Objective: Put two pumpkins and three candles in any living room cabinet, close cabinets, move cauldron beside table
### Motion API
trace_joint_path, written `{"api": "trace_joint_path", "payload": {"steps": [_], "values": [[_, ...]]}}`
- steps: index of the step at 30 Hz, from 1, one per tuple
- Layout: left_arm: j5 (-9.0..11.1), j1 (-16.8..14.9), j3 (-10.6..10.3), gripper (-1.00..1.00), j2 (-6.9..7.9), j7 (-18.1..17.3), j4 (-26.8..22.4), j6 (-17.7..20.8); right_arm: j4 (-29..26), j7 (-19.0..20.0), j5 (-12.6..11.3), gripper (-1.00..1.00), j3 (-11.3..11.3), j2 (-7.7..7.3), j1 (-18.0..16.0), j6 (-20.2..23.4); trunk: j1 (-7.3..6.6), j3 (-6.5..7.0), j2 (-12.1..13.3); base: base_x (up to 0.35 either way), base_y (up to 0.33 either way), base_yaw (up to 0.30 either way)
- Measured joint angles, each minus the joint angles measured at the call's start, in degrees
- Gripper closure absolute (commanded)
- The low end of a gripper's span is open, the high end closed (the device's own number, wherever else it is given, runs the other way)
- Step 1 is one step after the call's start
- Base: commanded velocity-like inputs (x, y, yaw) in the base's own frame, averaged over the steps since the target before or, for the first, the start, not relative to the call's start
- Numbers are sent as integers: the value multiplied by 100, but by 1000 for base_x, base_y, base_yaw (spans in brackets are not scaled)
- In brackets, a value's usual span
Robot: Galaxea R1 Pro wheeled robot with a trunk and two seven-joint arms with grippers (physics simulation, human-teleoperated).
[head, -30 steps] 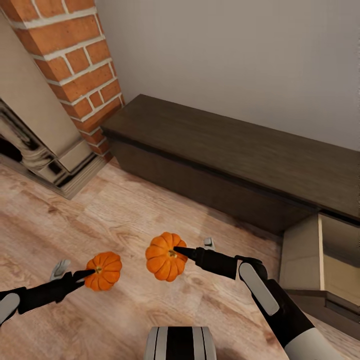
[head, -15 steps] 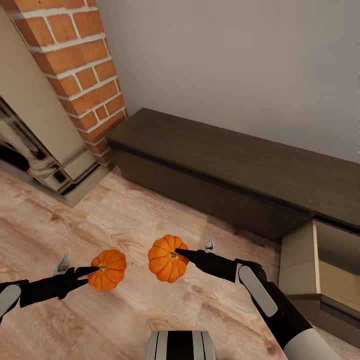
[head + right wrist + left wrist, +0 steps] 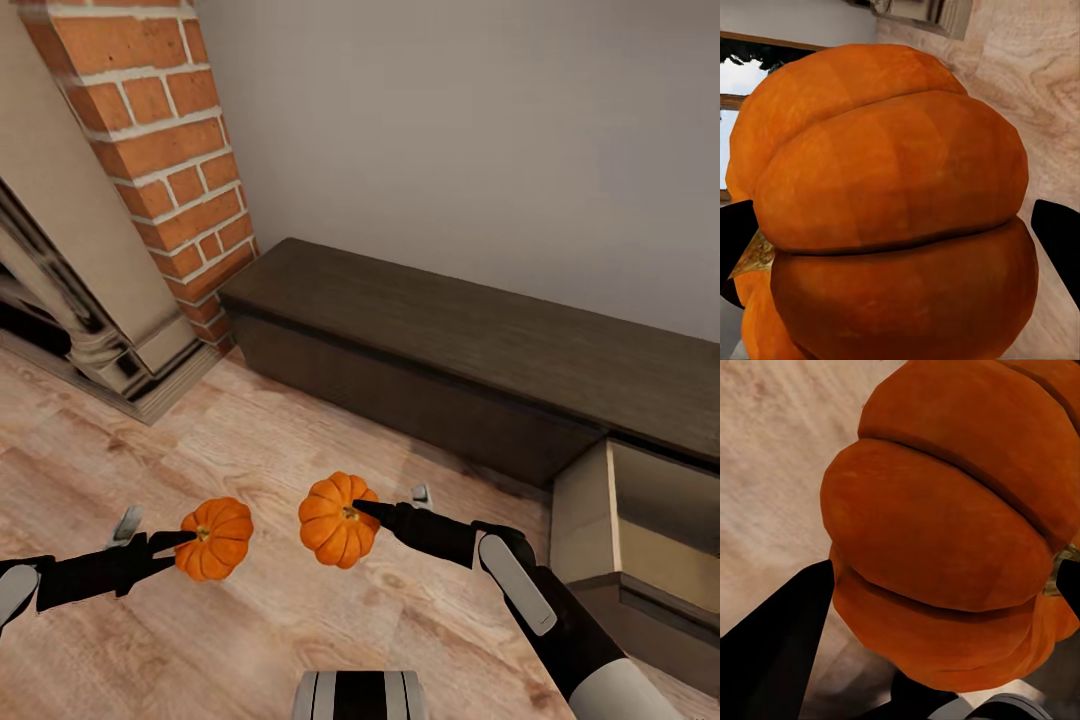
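Jaws on both arms are clenched, each around its own pumpkin, held up over the wooden floor [image 3: 250, 620].

Since a second ago the whole view has tipped upward, so the cabinet [image 3: 480, 350] and the brick column [image 3: 160, 150] sit lower in the picture, while the arms have kept their pose. The left gripper [image 3: 190, 541] pins the left pumpkin [image 3: 214, 539] at its stem end, one dark finger [image 3: 772, 652] lying along the ribbed side. The right gripper [image 3: 362, 508] clamps the right pumpkin [image 3: 339, 519] the same way, its fingers [image 3: 1057, 240] on either flank. The two pumpkins hang near each other, apart, in front of the cabinet. At the cabinet's right end a drawer [image 3: 650, 540] stands pulled out, its beige inside showing.
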Motion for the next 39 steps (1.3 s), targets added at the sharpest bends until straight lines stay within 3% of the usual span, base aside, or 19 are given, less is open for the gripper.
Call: {"api": "trace_joint_path", "payload": {"steps": [23, 39], "values": [[-38, 7, 7, 100, 9, 1, 2, -7, 93, 10, 45, 100, -1, 2, 1, -13, -56, 417, 31, -292, 0, -244], [-19, 8, 16, 100, 9, 1, 14, -3, 168, 94, -8, 100, -9, 3, 1, 3, -100, 696, 52, -32, 0, -248]]}}
